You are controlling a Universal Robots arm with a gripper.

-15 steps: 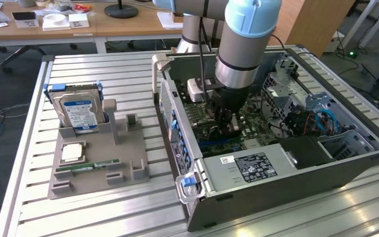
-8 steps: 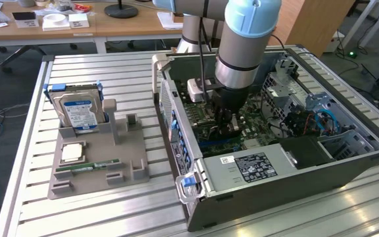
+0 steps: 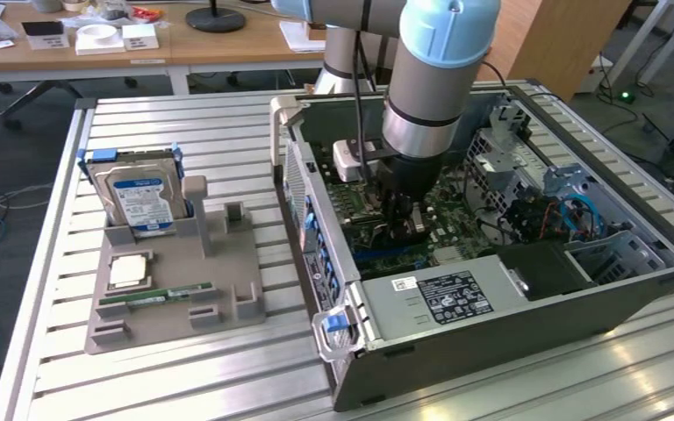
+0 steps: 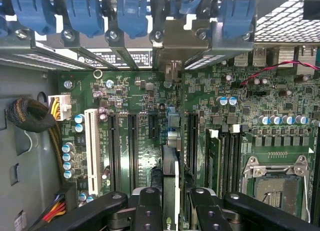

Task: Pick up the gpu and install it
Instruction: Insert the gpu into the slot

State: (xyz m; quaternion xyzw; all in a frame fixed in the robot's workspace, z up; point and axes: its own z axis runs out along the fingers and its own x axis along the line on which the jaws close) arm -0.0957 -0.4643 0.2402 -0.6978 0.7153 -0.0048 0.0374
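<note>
My gripper (image 3: 400,224) is lowered inside the open computer case (image 3: 490,307), just above the green motherboard (image 4: 135,96). In the wrist view the gpu (image 4: 170,171) appears edge-on as a thin black card standing upright, clamped between my two black fingers (image 4: 149,211). It lines up with an expansion slot among the black slots, and its metal bracket (image 4: 175,38) reaches the case's rear wall. Whether the card is fully seated I cannot tell. In the exterior view the arm hides most of the card.
Blue retention clips (image 4: 85,13) line the rear wall, with a white slot (image 4: 91,151) and a CPU socket (image 4: 277,183) either side. On the exterior view's left, a grey fixture (image 3: 173,307) holds a blue-labelled hard drive (image 3: 138,200), a chip (image 3: 127,270) and a green memory stick (image 3: 155,296).
</note>
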